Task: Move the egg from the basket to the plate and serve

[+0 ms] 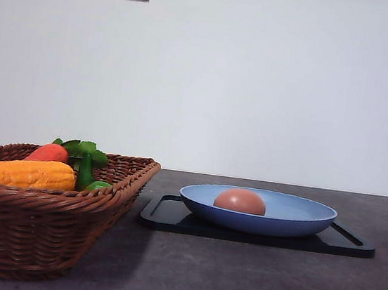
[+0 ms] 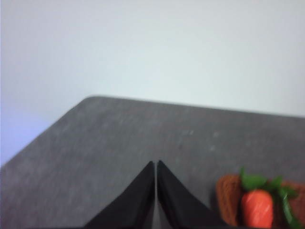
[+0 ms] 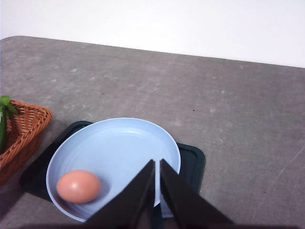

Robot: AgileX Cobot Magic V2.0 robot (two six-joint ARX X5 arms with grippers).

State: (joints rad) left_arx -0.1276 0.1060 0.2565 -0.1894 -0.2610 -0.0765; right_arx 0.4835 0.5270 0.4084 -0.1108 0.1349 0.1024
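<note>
Your bench (image 1: 247, 286) is a dark grey, speckled matte surface against a plain white wall (image 1: 257, 89).

The basket (image 1: 35, 228) is the largest item — brown woven wicker, flared sides, braided rim — on the left of the front view. It holds a yellow-orange corn cob (image 1: 20, 172) lying on its side, an orange-red carrot (image 1: 47, 152) behind it, and the carrot's green leaves (image 1: 83, 153) toward the basket's right edge.

Beside the basket, on the bench, you have a flat black rectangular tray (image 1: 171, 216) with rounded corners. The plate (image 1: 298, 218) sits on that tray: round, shallow, light blue, smooth and matte, with a raised rim.

The egg (image 3: 78, 186) lies in the plate — small, smooth, brownish-pink, oval. From the right wrist view it rests near the plate's rim on the basket side.

Right end effector (image 3: 157, 164): black tapered fingers pressed together with only a thin seam between them, holding nothing. It hangs high to the right of the plate, tips not over it, apart from the egg and not touching it.

Left end effector (image 2: 155, 164): fingers likewise together and empty, over bare bench, with the carrot and a corner of wicker just beside it in that blurred view.
</note>
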